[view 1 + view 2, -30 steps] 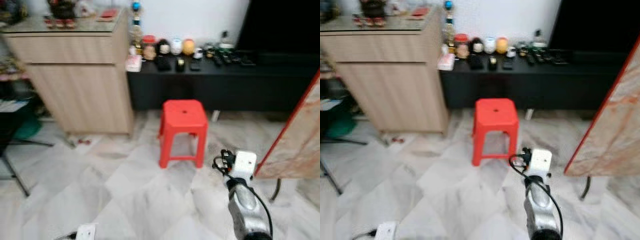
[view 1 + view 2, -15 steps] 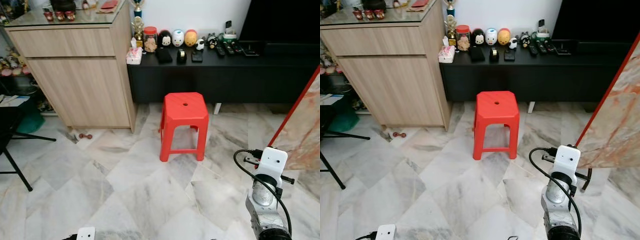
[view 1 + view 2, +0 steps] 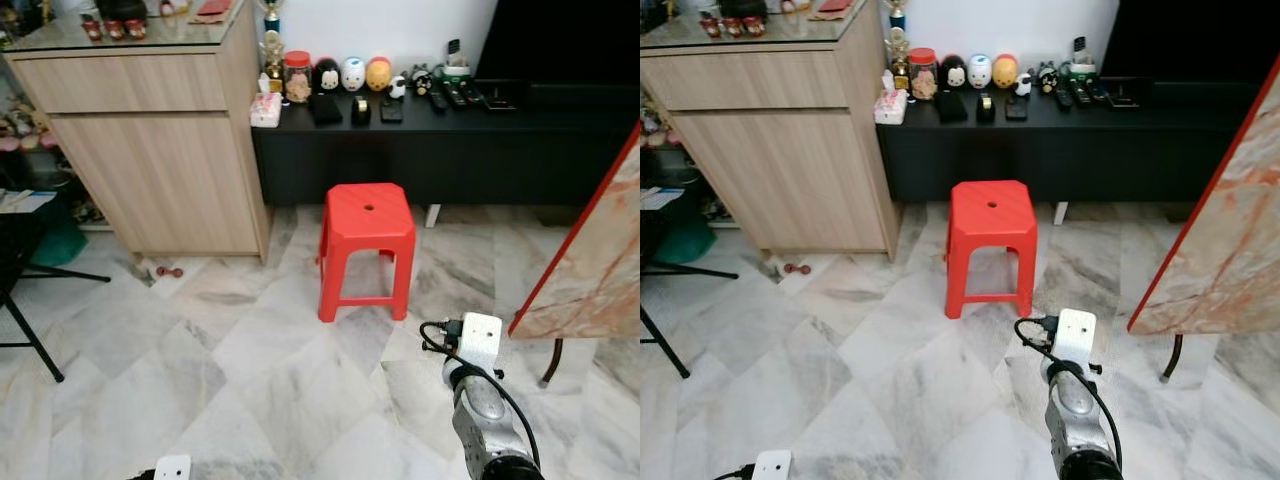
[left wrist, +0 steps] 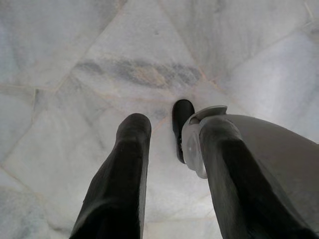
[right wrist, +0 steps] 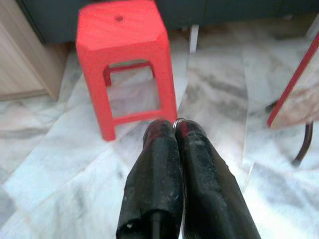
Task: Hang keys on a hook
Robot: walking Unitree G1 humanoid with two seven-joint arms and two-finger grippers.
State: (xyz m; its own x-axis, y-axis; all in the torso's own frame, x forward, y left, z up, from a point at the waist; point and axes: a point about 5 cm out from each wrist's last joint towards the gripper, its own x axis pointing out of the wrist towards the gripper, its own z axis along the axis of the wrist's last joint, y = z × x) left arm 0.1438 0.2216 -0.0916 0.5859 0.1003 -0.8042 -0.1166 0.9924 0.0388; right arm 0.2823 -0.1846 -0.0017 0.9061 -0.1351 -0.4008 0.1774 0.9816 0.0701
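While my right end effector (image 5: pixel 175 130) is pressed narrow, a thin metal ring (image 5: pixel 178 120) peeks out at its fingertips; I take that for the keys, pinched there, though little of them shows. It points forward and down toward the red stool (image 5: pixel 124 55), which stands before the low black table (image 3: pixel 450 130). Which way the hook lies from it I cannot tell, so finding it comes first. My left end effector (image 4: pixel 174 127) hangs idle, fingers apart, over the marble floor (image 4: pixel 75 50).
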